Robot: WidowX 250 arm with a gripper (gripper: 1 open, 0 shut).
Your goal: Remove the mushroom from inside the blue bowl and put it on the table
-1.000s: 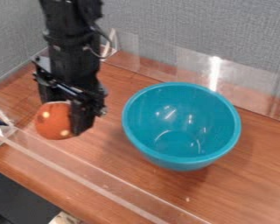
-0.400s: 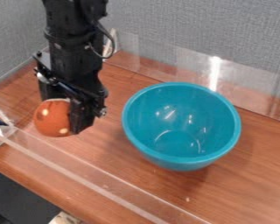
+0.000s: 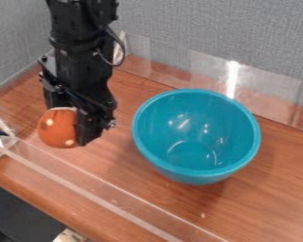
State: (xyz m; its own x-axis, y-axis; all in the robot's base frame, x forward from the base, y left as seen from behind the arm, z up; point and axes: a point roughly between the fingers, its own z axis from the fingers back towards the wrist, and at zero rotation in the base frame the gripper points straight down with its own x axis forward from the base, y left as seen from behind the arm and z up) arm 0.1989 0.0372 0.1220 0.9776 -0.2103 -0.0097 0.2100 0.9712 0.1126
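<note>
Placing stage: your end effector, partly open around the mushroom, holds it over the desk, left of the blue bowl in view. Next, you should lower until the mushroom has support, then release; contact is unclear.

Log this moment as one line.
gripper: closed on mushroom | mushroom: outside blue bowl, over table | bowl: nothing visible inside

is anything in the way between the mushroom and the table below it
Nothing visible stands in the way: the mushroom is at the jaws, to the side of the bowl, with bare table in front. Whether anything lies hidden right behind it, I can't tell.
</note>
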